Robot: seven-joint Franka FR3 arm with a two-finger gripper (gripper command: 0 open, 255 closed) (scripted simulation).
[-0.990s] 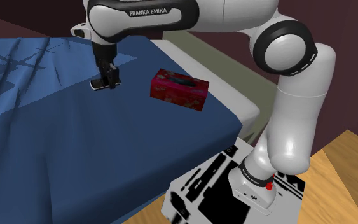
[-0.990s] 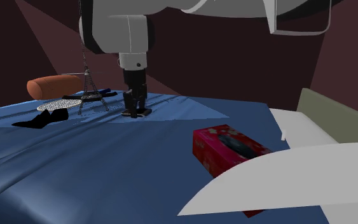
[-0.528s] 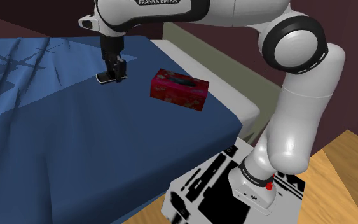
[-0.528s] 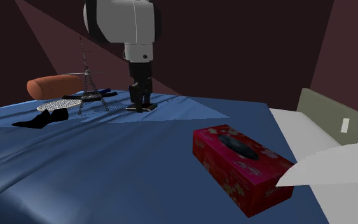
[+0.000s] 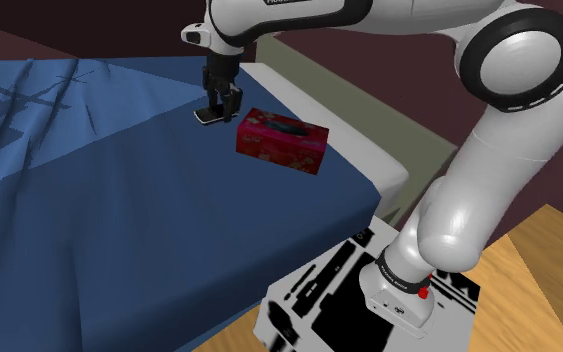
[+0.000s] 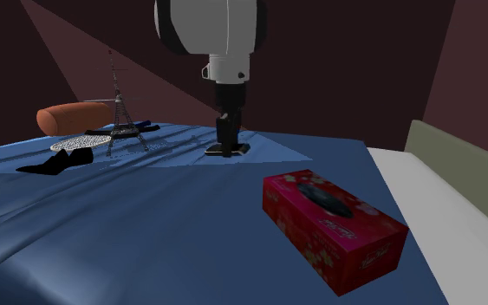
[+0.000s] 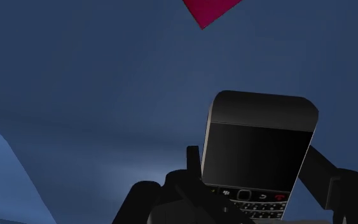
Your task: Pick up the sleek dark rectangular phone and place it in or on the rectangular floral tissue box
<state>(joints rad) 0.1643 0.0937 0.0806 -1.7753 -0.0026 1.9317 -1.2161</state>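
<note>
The arm reaches from the stand up and toward the shoulder view's left, with the black gripper pointing straight down over the blue bed cover. The gripper is clenched on the phone. In the wrist view the two fingers press against the long sides of the phone, and the gripper clasps it at the keypad end. The phone is a dark rectangle with a black screen, a row of small keys below it and a pale edge. It lies flat and level between the fingertips. In the shoulder view the phone sits just beside the tissue box, off that box's end toward the view's left, and does not touch it. The tissue box is red with a small flower pattern and a dark oval slot on top, and it rests flat on the bed cover near the white mattress edge. In the second exterior view the gripper and phone hang low over the bed cover, well behind the tissue box; how far the phone clears the cover cannot be told. In the wrist view a red corner of the tissue box shows beyond the phone. Farther back in the second exterior view a thin wire tower model stands on the cover, with an orange bolster behind it.
</note>
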